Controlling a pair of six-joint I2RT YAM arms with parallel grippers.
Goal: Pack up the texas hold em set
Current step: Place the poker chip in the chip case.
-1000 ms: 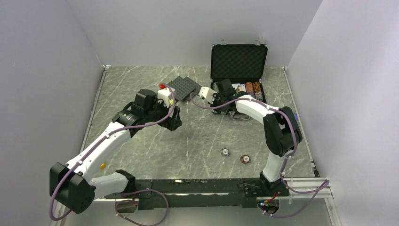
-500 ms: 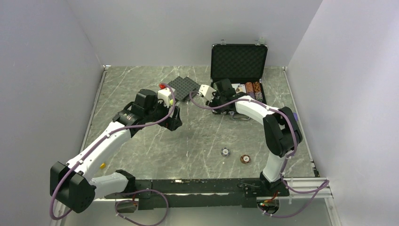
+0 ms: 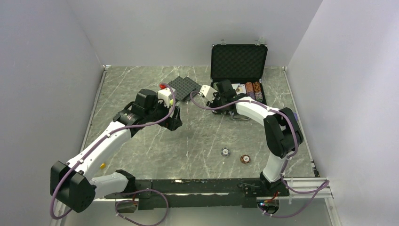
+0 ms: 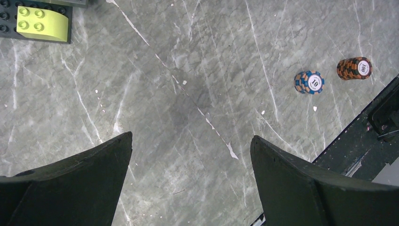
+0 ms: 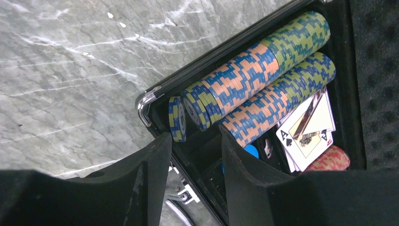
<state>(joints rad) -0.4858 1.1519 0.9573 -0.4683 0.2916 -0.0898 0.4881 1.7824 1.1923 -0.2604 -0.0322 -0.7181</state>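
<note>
Grey-veined marble table (image 3: 197, 136), between pale walls (image 3: 155, 33), carried the open briefcase (image 3: 239, 60) at its far right. Left claw (image 4: 190, 140) hung wide open and empty over bare stone; only its view showed the loose chips as a 10 stack (image 4: 309, 82) and a 100 stack (image 4: 354, 68). Right claw (image 5: 193, 141), half open on nothing, hovered at the case's corner, revealing chip rows (image 5: 254, 70) and an ace of spades (image 5: 306, 134).
</note>
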